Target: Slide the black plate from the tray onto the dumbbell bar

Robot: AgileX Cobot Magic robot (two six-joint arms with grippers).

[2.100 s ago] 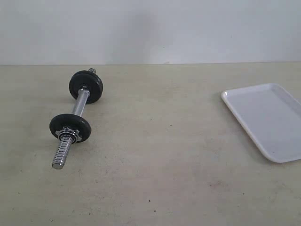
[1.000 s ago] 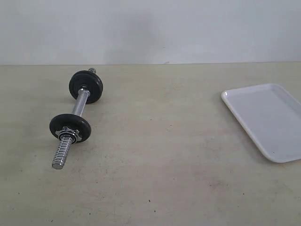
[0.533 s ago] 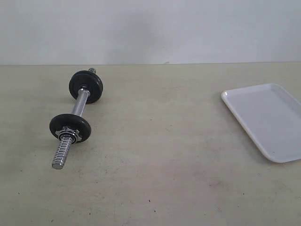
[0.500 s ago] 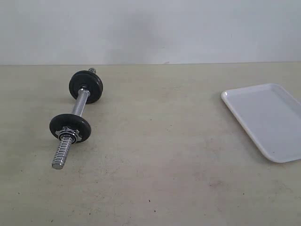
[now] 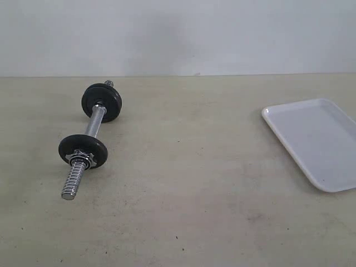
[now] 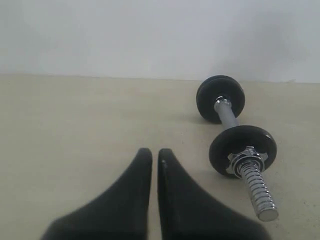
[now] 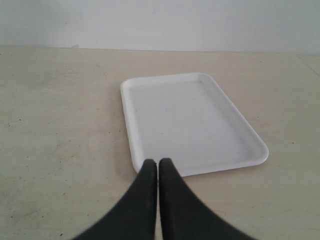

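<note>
Beige tabletop (image 5: 194,183), white wall (image 5: 222,33)

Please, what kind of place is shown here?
Probably a robot test bench, not a gym: a beige table against a plain white wall, holding a dumbbell bar and a white tray.

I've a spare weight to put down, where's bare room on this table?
Widest free patch: beige tabletop between the short chrome dumbbell bar and the flat white rectangular plastic tray. The tray's floor is bare too. Crowded only beside the bar.

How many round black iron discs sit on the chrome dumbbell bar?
3 visible on the bar: two discs at its far end, near disc beside the silver nut. Others may be hidden.
</note>
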